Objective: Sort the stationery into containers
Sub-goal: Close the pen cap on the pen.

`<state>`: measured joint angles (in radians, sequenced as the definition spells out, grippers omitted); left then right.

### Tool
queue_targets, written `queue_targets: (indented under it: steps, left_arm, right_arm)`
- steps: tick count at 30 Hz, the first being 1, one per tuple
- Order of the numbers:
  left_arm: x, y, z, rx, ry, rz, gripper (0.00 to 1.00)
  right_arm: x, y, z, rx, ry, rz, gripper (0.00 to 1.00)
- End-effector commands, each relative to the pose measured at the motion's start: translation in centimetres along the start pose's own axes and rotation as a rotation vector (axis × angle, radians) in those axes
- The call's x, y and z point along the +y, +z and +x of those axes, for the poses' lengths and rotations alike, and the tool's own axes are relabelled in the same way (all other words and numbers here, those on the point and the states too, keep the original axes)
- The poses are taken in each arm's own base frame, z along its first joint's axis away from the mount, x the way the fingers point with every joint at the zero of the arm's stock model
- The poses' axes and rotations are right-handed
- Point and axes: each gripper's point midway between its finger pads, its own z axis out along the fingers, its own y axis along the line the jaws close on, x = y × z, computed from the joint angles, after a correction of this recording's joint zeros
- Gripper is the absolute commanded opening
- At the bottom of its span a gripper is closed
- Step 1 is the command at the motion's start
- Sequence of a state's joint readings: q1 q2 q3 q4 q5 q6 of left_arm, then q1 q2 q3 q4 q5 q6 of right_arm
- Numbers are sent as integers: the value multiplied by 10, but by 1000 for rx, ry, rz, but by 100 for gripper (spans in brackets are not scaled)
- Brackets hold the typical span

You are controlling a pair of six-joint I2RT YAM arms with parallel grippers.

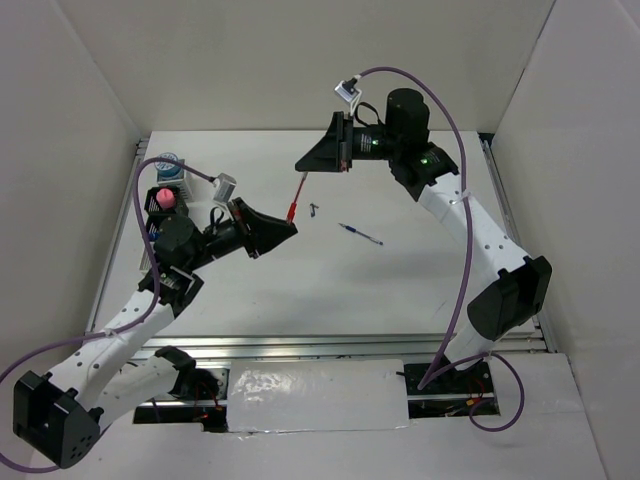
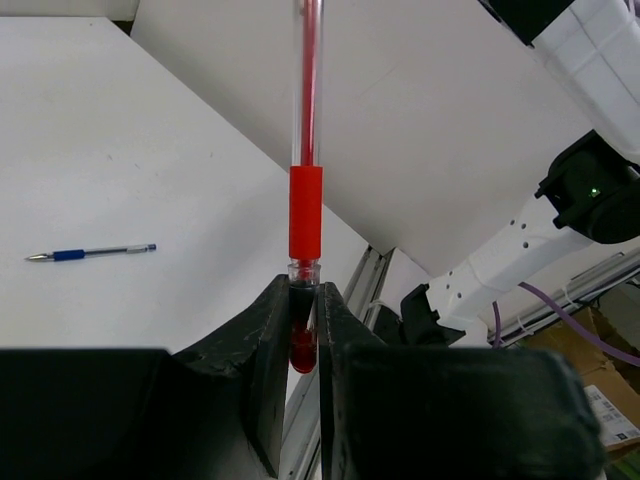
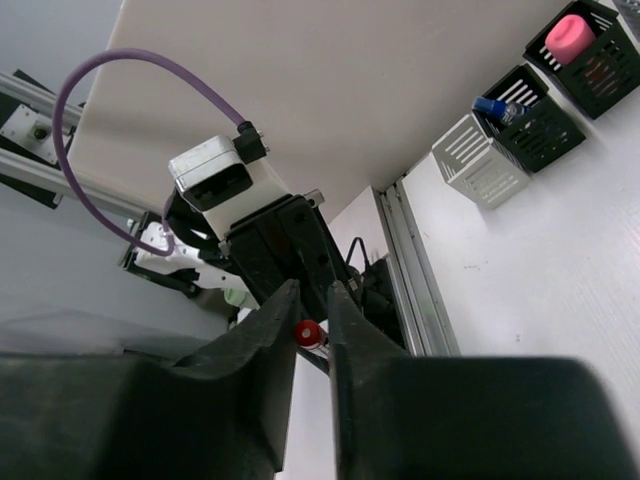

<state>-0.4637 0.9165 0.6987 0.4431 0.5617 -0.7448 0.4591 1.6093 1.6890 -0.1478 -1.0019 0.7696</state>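
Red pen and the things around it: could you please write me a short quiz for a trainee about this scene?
1. True or false: the blue pen lies on the table, held by no arm.
2. What do the jaws of the left gripper hold? A) red pen B) blue pen C) a round tin
3. Fill in: the pink block sits in a ___ mesh box.
Key: 1 true; 2 A; 3 black.

White desk point(image 1: 300, 300) boxed in by pale walls point(image 1: 300, 60).
All I see around me is its flat, evenly lit top; the plain off-white walls stand along the left, far and right edges, and a metal rail point(image 1: 330, 347) runs along the near edge.
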Motion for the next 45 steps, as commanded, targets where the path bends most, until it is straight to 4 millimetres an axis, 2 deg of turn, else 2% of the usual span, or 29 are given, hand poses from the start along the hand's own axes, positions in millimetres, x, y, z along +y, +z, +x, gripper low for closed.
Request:
queue_targets:
  steps: [1, 6, 8, 14, 21, 35, 41, 45]
  left_arm:
    - [-21, 4, -28, -73, 30, 55, 0]
    - [-26, 6, -31, -77, 42, 71, 0]
    - [-28, 7, -31, -77, 54, 78, 0]
    - [-27, 9, -28, -60, 53, 71, 0]
    - [-22, 10, -34, -84, 102, 54, 0]
    - [-19, 11, -53, -129, 143, 36, 0]
    - [-20, 10, -59, -144, 156, 40, 0]
    - [-22, 10, -64, -156, 169, 40, 0]
  right_arm:
    - [16, 1, -5, -22, -59, -22, 19]
    - [12, 3, -4, -22, -63, -8, 8]
    - [12, 5, -2, -18, -65, -4, 0]
    - [13, 11, 4, 2, -99, 1, 0]
    - [7, 27, 36, 89, -143, 4, 0]
    - [-13, 29, 62, 139, -80, 19, 0]
    - [-17, 32, 80, 168, -46, 21, 0]
    - [-19, 32, 84, 177, -29, 21, 0]
